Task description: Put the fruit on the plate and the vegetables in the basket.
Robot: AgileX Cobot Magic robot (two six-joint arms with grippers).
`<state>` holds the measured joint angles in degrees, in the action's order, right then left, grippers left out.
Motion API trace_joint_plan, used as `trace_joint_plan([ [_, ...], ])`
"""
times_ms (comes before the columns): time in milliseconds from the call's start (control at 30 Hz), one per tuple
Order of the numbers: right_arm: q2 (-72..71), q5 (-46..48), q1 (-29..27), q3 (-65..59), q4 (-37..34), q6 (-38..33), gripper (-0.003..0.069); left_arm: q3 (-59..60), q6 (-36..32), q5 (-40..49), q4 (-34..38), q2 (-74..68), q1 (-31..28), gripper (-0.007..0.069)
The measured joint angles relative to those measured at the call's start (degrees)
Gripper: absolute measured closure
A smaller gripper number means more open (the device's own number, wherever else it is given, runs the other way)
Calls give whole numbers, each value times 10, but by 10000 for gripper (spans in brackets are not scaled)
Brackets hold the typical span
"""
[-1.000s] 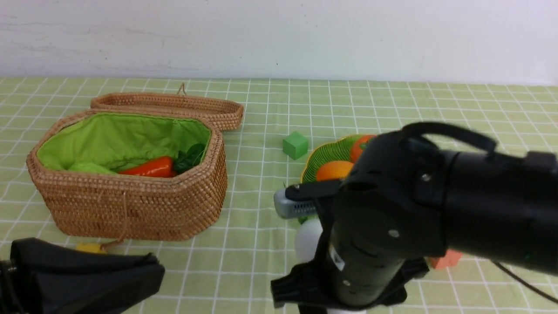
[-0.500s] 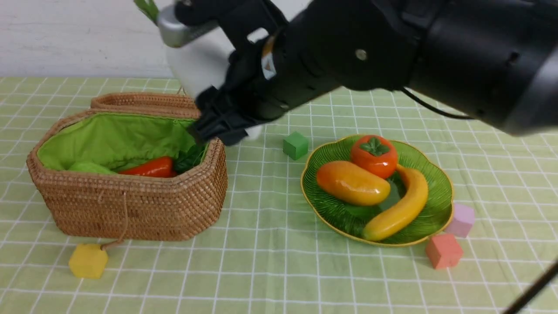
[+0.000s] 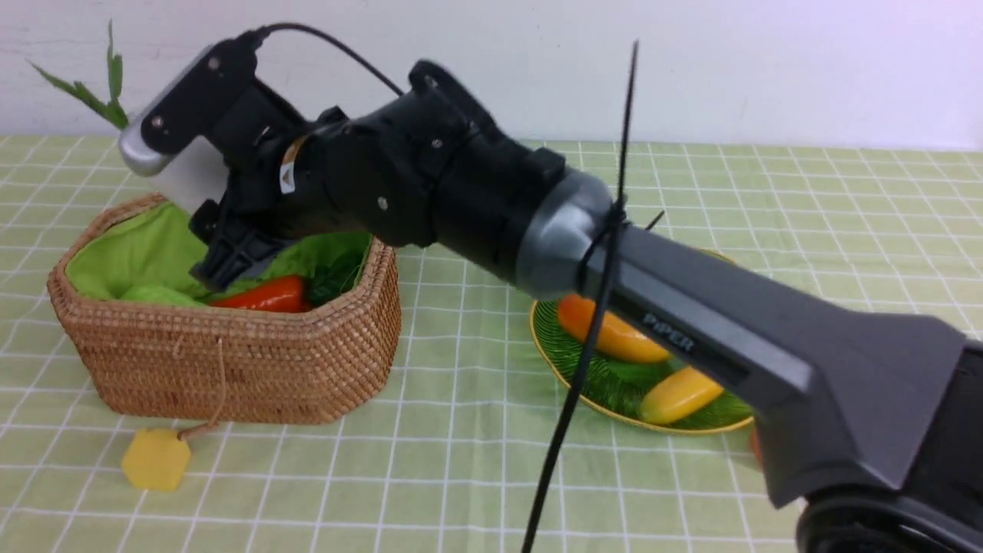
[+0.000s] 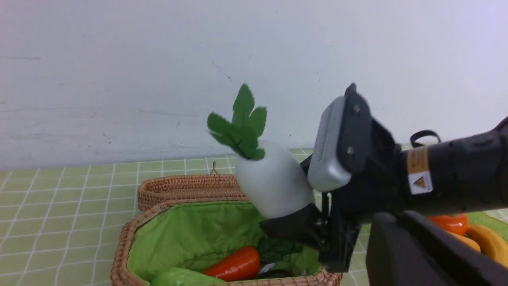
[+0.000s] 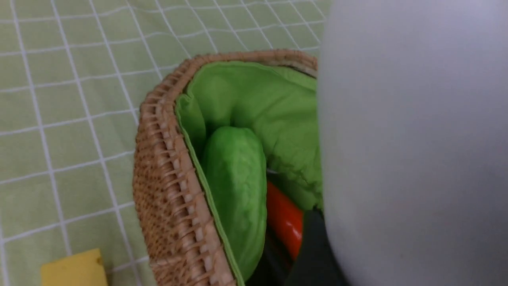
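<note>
The left wrist view alone shows the radish (image 4: 274, 182) whole: a white oval body clamped low down in the right gripper (image 4: 295, 224), its long axis tilted, leaves (image 4: 240, 127) up and toward the wall, blunt end down toward the basket (image 4: 131, 246); it hangs in the air above the basket's open mouth, touching neither rim nor lining. In the front view the body is only a white patch (image 3: 188, 180) behind the wrist camera, with the leaves (image 3: 92, 84) poking out at upper left; the right wrist view is half filled by the radish's pale flank (image 5: 408, 151), too close to show its shape, yet it alone looks straight down on the gourd (image 5: 236, 186) lying along the basket wall beside the red vegetable (image 5: 287, 218).

The right arm (image 3: 476, 192) reaches across the table from the near right corner toward the far left, stretched long and sloping up, wrist over the basket (image 3: 230, 361); its jaws are grasping the radish. The left gripper is out of sight, its jaws clenched together on nothing seen; only a dark part of that arm (image 4: 420, 254) edges its own view.

Mango (image 3: 610, 334) and banana (image 3: 680, 393) lie on the plate (image 3: 568, 376), right of the basket; the persimmon (image 4: 450, 223) shows only from the left wrist. A yellow cube (image 3: 156, 458) sits just in front of the basket.
</note>
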<state>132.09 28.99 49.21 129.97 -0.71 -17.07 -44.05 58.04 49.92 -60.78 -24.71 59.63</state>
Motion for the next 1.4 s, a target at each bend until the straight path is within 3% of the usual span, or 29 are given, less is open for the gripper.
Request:
trace_joint_plan([
  [167, 17, -3, 0, 0, 26, 15, 163, 0, 0, 0, 0, 0, 0, 631],
  [333, 16, 9, 0, 5, 82, 79, 3, 0, 0, -1, 0, 0, 0, 629],
  [533, 2, 78, 0, 5, 145, 154, 7, 0, 0, -2, 0, 0, 0, 629],
  [767, -100, 242, 15, 5, 146, 198, 186, 0, -7, -28, 50, 0, 0, 627],
  [900, -207, 409, 27, 4, 138, 210, 481, 6, -63, -84, 149, 0, 0, 627],
  [933, -212, 411, 27, 3, 138, 210, 495, 7, -70, -88, 153, 0, 0, 627],
  [967, -244, 420, 27, -11, 135, 213, 587, 17, -86, -111, 181, 0, 0, 627],
  [1000, -266, 424, 27, -26, 135, 216, 634, 29, -96, -126, 198, 1, 0, 627],
  [1100, -332, 428, 27, -86, 119, 240, 673, 84, -111, -176, 234, 15, 0, 627],
  [1400, -610, 433, 28, -453, 71, 357, 659, 236, -96, -407, 254, 109, 0, 627],
])
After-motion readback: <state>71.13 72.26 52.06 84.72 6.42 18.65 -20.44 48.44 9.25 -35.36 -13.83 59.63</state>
